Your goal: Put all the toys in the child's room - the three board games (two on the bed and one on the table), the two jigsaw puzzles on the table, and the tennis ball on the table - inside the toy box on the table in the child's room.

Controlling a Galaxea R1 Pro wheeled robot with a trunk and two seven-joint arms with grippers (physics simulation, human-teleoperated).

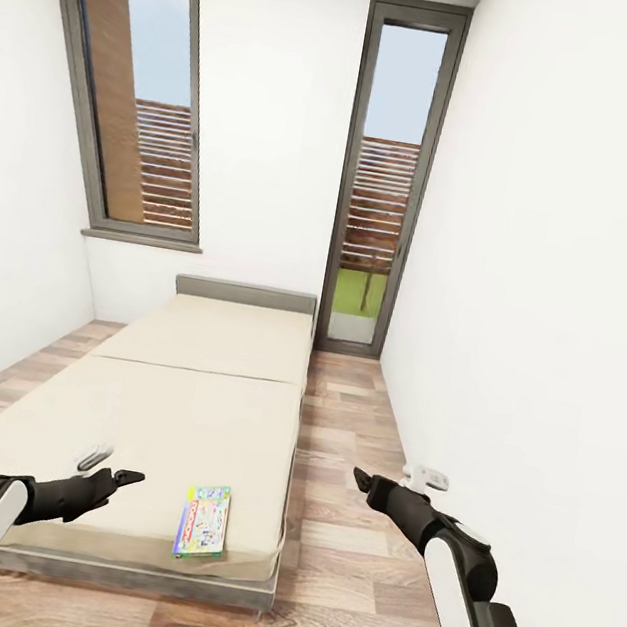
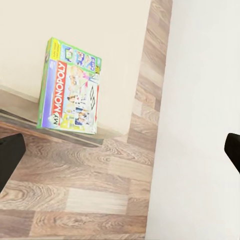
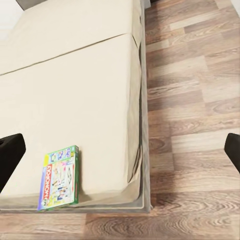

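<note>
Approach to the bed [image 1: 191,385]. 1 green-edged board game [image 1: 204,520] lay flat at the mattress's near corner, just right of the left gripper [image 1: 112,469]. Both the left and the right gripper [image 1: 383,479] were spread wide and empty, apparently readied for pickup.

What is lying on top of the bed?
One green-edged board game lies flat on the bed, near its foot corner. The rest of the visible mattress is bare; its nearest left part is covered by the left arm.
</note>
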